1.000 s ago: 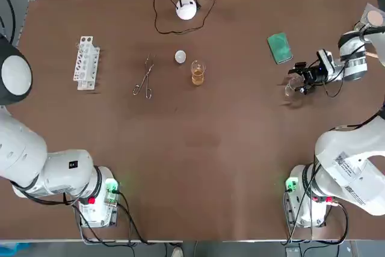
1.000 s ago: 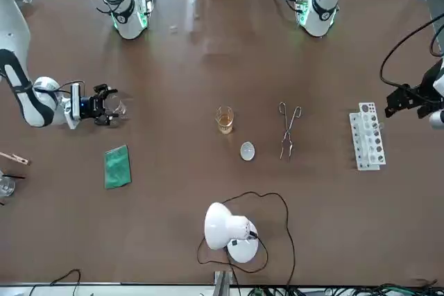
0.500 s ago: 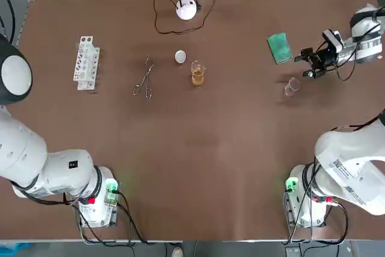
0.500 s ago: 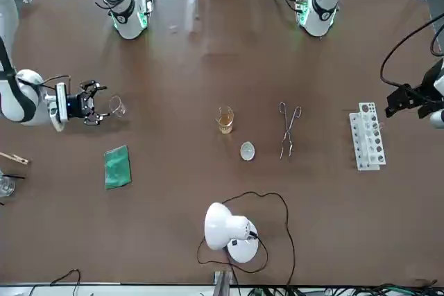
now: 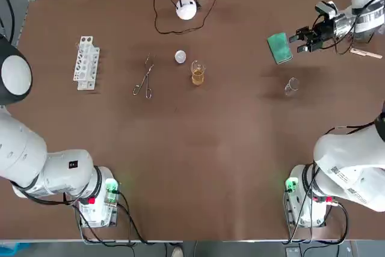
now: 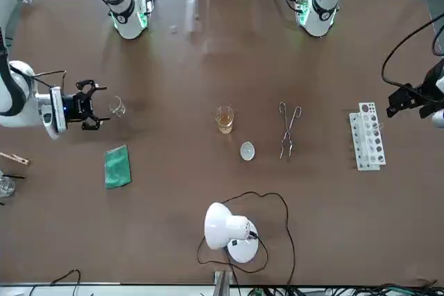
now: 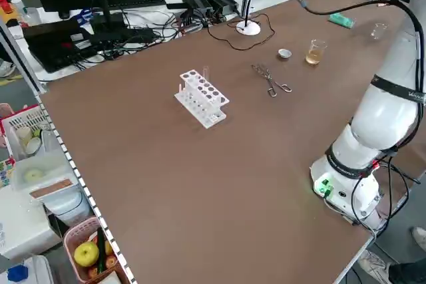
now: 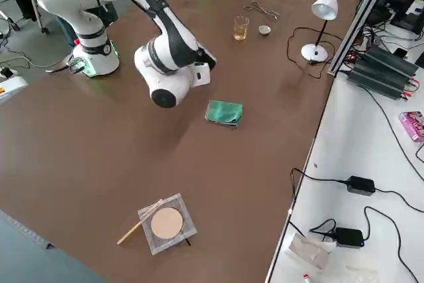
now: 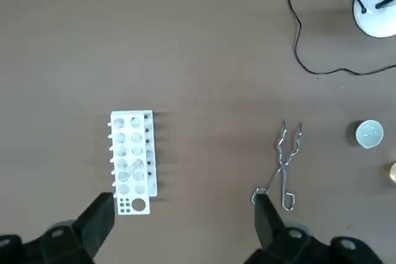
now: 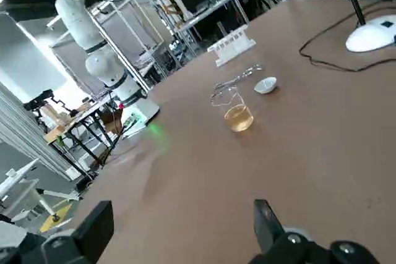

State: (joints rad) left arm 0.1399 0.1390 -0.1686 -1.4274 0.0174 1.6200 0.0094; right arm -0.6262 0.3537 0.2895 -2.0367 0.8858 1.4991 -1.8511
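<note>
Two end effectors, both spread wide and empty. The right end effector (image 5: 299, 39) hangs near the far right corner of the bench (image 5: 210, 161), beside the green cloth (image 5: 279, 47). The small glass beaker (image 5: 292, 86) stands upright nearby, apparently set down. The left end effector (image 6: 399, 100) hovers by the test-tube rack (image 5: 85, 62).

Right claw (image 5: 298, 41) drawn off the glass (image 5: 292, 86), lifted and pulled back toward the far right corner of the table. Fingers spread, nothing gripped. Glass left upright, now apart from the claw. Green cloth (image 5: 279, 48) now just beside the fingertips.
</note>
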